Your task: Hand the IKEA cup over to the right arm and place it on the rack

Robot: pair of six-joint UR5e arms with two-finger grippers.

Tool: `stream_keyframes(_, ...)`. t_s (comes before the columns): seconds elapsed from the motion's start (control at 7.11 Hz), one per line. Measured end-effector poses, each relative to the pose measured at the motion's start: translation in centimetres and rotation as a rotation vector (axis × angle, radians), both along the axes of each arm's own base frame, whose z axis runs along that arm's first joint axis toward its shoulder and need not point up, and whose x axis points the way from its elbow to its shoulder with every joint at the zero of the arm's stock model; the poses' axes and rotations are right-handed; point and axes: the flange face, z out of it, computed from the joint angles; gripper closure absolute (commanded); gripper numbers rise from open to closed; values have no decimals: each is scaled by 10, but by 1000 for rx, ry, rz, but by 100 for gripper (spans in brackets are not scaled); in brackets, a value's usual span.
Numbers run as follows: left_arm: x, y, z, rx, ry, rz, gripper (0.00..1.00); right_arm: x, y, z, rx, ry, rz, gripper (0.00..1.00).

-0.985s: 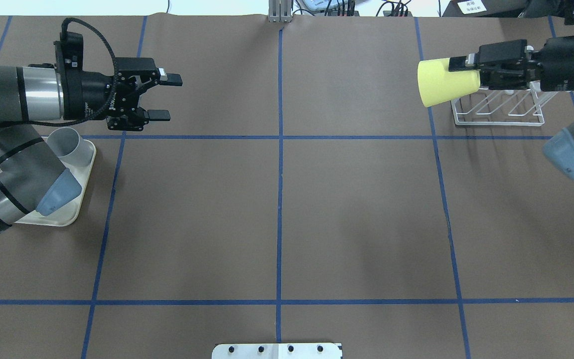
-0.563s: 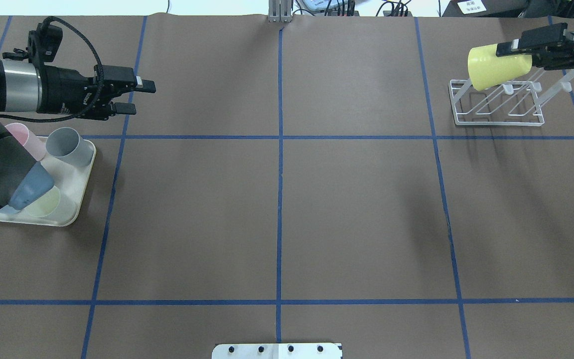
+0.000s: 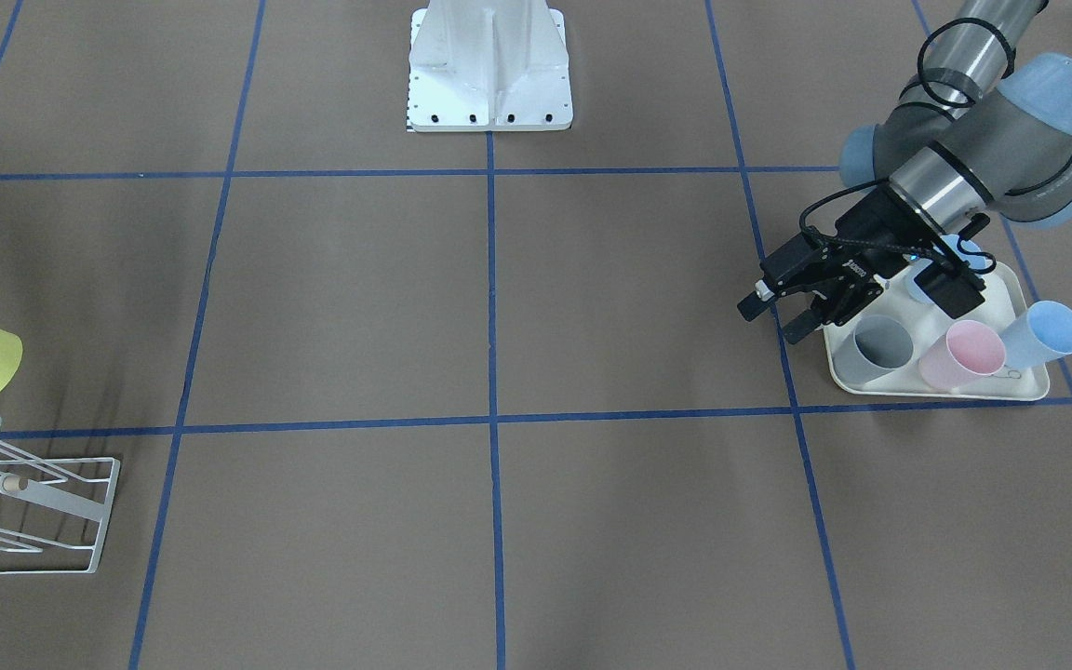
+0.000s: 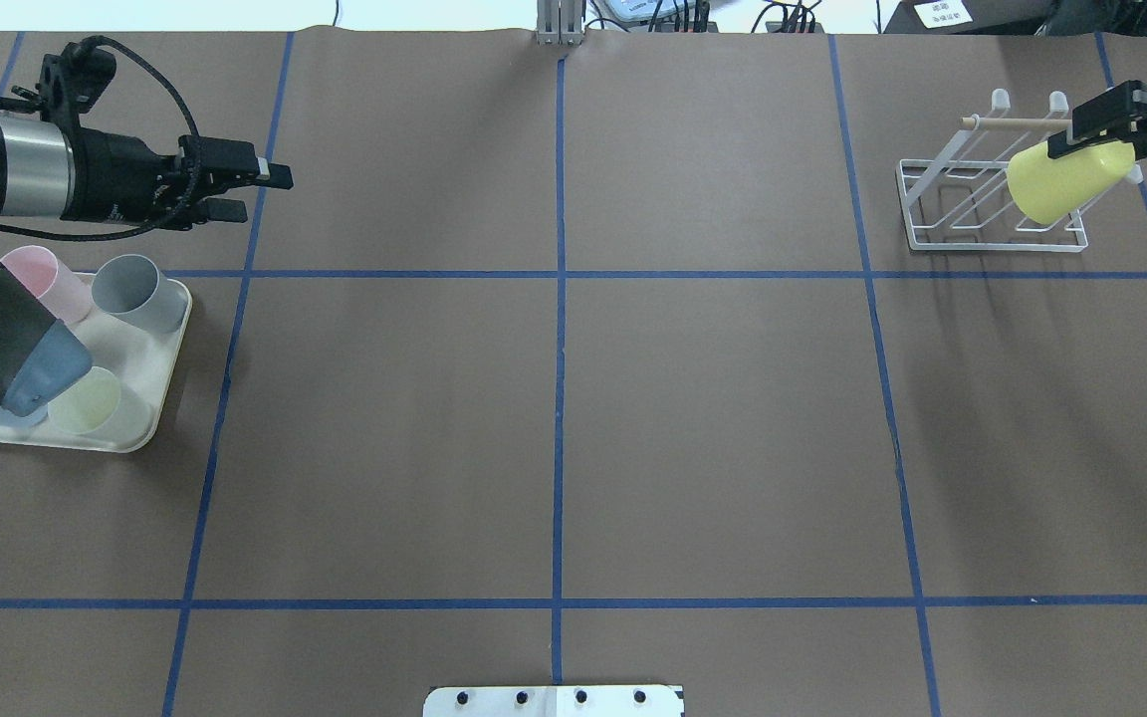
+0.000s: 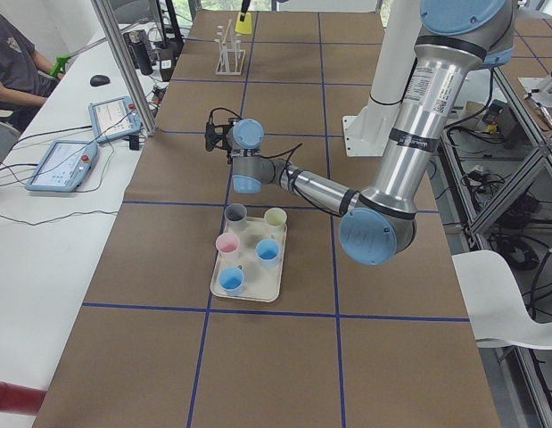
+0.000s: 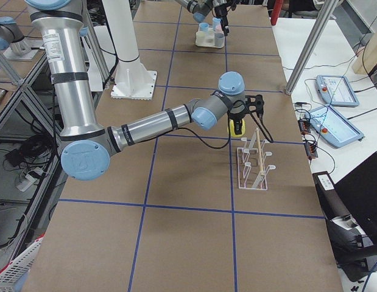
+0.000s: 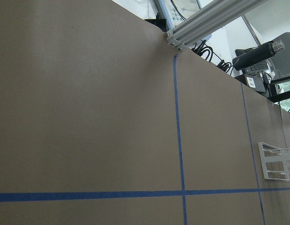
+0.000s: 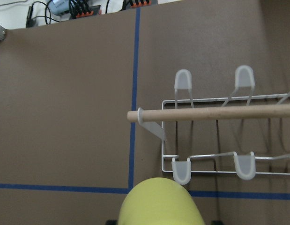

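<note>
The right hand (image 4: 1081,134) is cut off at the overhead picture's edge. One black finger (image 4: 1096,118) lies on the yellow cup (image 4: 1061,184) and grips its body from outside. The cup hangs tilted over the rack (image 4: 992,247), mouth toward the prongs (touching or not, I cannot tell). The left hand (image 4: 267,195) reaches out level, its fingers wide apart, holding nothing. Its arm hides part of the tray (image 4: 150,393). The front picture shows the other cups (image 3: 961,356) better.
</note>
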Motion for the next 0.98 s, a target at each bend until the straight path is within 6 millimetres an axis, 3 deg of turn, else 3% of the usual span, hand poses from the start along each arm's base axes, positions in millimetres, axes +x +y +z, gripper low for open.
stream_keyframes(0.42, -1, 1, 0, 0, 0, -2, 0, -15, -6, 9, -41, 54, -17, 75)
stream_keyframes(0.98, -2, 2, 2, -1, -2, -3, 0, -20, -29, 8, -26, 131, -30, 74)
